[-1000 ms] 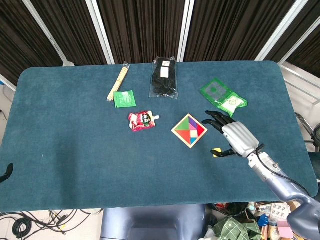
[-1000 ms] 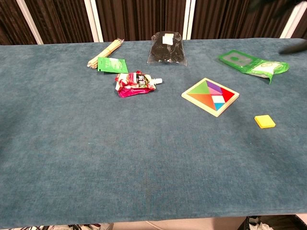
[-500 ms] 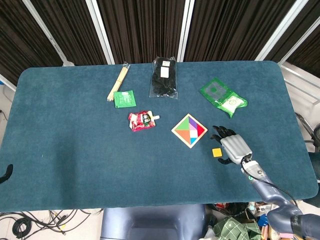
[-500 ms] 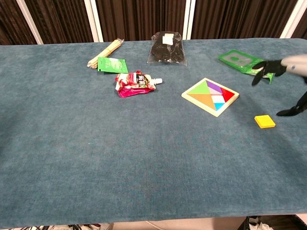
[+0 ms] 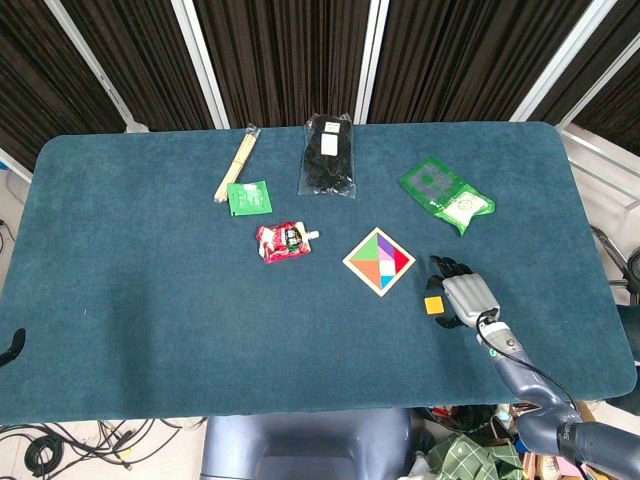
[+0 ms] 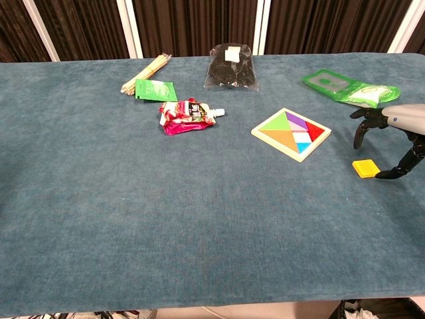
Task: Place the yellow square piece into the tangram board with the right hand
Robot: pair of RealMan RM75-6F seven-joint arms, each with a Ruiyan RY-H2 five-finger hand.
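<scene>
Lowered since a second ago, the right hand now sits close over the blue table, its dark fingers spread apart and arched around the yellow square piece without gripping it; the thumb tip rests just beside the piece at its 3 o'clock edge. That piece lies flat on the cloth, not yet lifted, at about 4 o'clock from the tangram board and a little apart from it. So, in my judgement, the task is barely begun: the reach looks done, while the grasp, the carry and the fitting into the board all remain. Of the left hand, only a fingertip is in view. One yellow piece, one board with colored pieces already in it, one red pouch, one black bag, one bundle of wooden sticks, and two green packets lie on the table: a small one at 10 o'clock from the board, a larger one at 1 o'clock.
</scene>
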